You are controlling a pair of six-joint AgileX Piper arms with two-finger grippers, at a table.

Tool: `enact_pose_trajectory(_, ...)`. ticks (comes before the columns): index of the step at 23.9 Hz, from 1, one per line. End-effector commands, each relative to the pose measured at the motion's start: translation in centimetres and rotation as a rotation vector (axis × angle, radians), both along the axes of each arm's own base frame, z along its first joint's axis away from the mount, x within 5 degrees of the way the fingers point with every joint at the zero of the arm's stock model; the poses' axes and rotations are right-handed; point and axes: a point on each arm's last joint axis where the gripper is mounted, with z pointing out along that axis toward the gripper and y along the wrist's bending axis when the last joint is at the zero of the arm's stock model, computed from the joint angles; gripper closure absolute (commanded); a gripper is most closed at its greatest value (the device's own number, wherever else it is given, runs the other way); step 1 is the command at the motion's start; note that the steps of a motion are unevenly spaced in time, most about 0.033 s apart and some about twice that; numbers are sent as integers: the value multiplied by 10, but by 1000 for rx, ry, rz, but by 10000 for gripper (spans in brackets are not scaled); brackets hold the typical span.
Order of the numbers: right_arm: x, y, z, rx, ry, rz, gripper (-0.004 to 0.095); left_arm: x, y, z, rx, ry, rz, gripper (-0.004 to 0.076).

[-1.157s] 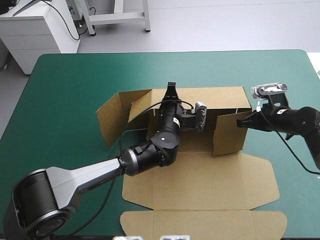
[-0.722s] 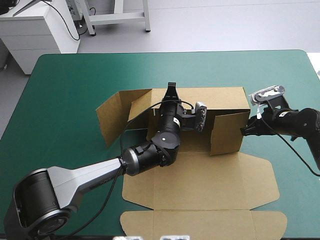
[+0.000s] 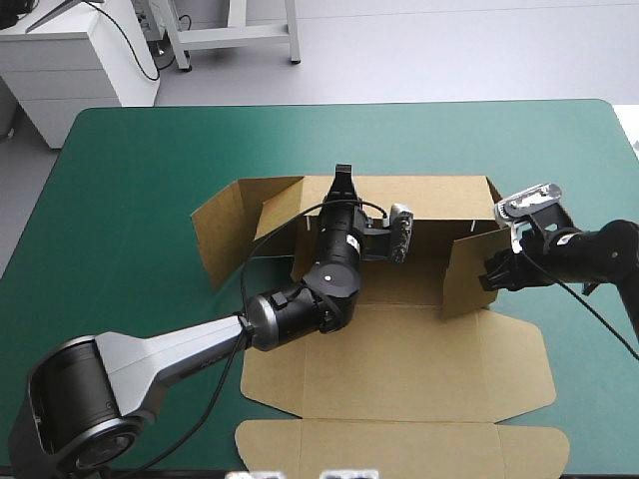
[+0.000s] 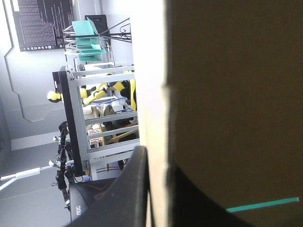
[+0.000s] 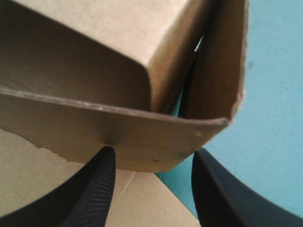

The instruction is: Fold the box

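The right arm's black two-fingered claw (image 3: pixel 488 271) has drawn back toward the near edge of the teal-green surface (image 3: pixel 559 170) and a little inward, its tips pressed against the outer face of the board. With it, the right-hand side flap (image 3: pixel 462 277) of the brown cut-board box (image 3: pixel 399 364) has swung round. Earlier it stood broad, nearly in line with the back wall. Now it stands turned a little away from that wall, and more of the box's inside shows beside it.

Left tool (image 3: pixel 342 174) at box (image 3: pixel 399 349) far wall; right tool (image 3: pixel 488 271) at flap.
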Motion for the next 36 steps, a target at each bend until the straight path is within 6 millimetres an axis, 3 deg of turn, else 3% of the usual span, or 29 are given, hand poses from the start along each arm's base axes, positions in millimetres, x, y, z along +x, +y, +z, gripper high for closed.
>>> enact_pose_trajectory(1,-1,2,18,21,-92,-7,436,-7,2,-3,-74,95,48,732)
enact_pose_trajectory(8,19,12,8,180,-99,13,436,-6,1,-1,-120,90,66,732)
enact_pose_trajectory(16,44,9,-14,200,-75,-23,449,-6,1,-1,-131,82,69,732)
enact_pose_trajectory(19,52,11,-18,250,-86,-49,543,-5,1,1,-121,57,58,732)
enact_pose_trajectory(20,56,13,-20,268,-95,-25,642,-6,-1,2,-116,47,45,732)
enact_pose_trajectory(24,60,15,-25,289,-93,1,844,-8,-5,4,-111,29,9,732)
enact_pose_trajectory(26,61,14,-26,264,-98,18,892,-8,-5,4,-112,30,9,732)
enact_pose_trajectory(36,61,10,-28,176,-111,45,907,-7,-4,6,-85,-6,-2,729)
